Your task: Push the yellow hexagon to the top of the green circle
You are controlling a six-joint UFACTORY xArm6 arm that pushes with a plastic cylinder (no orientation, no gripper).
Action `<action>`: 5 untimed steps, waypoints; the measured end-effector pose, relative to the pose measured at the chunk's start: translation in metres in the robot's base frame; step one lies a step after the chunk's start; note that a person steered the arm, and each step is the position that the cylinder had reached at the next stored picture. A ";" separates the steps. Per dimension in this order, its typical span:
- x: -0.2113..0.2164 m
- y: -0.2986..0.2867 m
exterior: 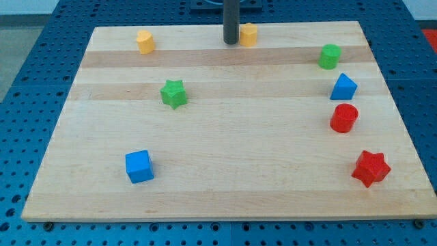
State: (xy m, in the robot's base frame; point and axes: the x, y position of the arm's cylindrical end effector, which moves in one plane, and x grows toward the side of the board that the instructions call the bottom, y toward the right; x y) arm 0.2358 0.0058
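The arm carries no gripper, so nothing is held and nothing can open or close; contact is made only by my tip (pixel 231 42), the lower end of the dark rod. My tip rests near the view's top edge of the wooden board (pixel 218 184), touching or just beside the left side of the yellow hexagon (pixel 248 33).

Task status — early stage. The yellow hexagon lies at the view's top centre. The green circle (pixel 329 56) lies to its right and slightly lower, well apart from it. The hexagon is judged not yet in place: it has to travel toward the view's right until it sits directly above the circle, near the board's top edge. My tip, on the hexagon's left side, appears suitably placed for a rightward push.

Other blocks — a second yellow block (pixel 145 41), shape unclear, at the top left.

Containers: none are visible; all blocks lie directly on the board.
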 end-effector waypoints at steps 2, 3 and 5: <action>0.002 0.099; 0.004 0.146; 0.004 0.159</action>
